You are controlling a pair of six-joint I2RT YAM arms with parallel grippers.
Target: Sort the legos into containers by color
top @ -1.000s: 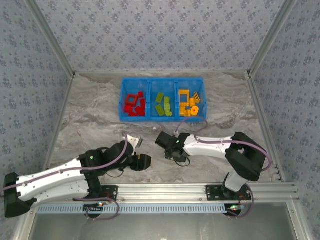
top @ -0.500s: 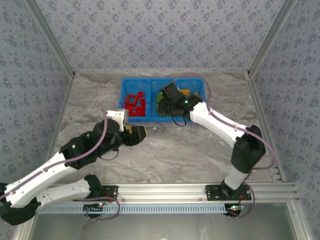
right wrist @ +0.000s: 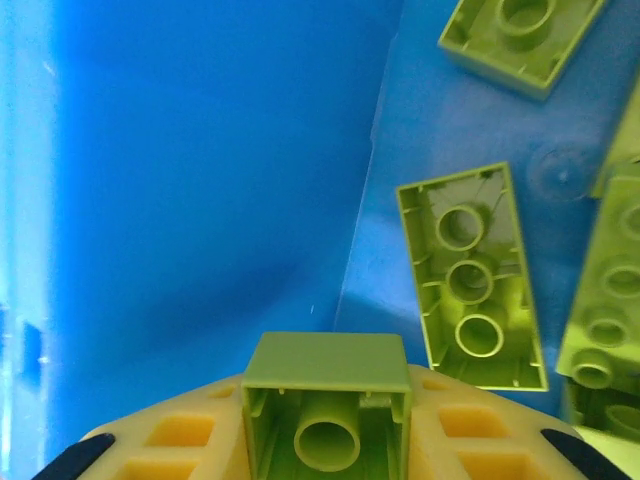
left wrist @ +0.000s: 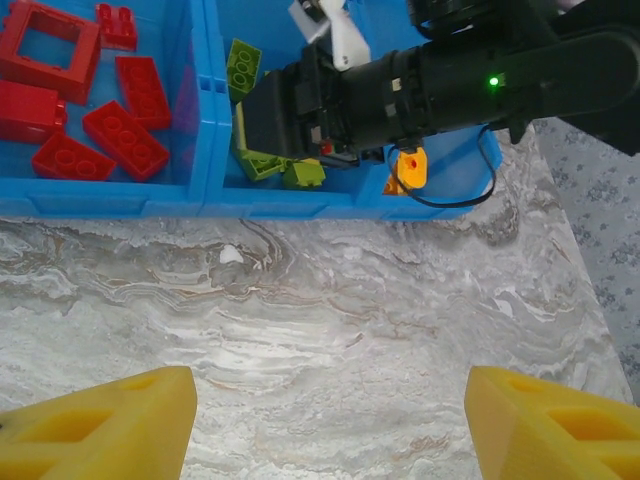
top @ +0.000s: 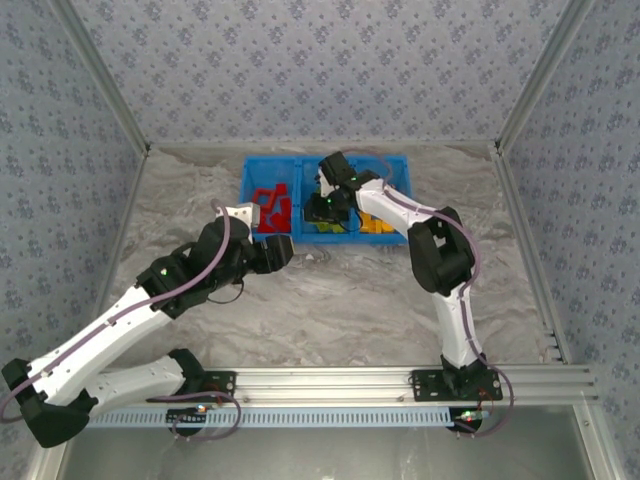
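Between the jaws of the right gripper (right wrist: 325, 445), a small lime green brick (right wrist: 325, 375) is clamped by its side walls, hollow underside toward the wrist; being light, rigid and smooth, it likely wants a square pinch on flat walls. Just beyond the jaws lies the middle compartment (right wrist: 200, 150) of the blue bin (left wrist: 120, 205), holding other lime bricks (right wrist: 470, 275). Left gripper (left wrist: 330, 425) jaws stand apart, empty, the bin ahead of them.
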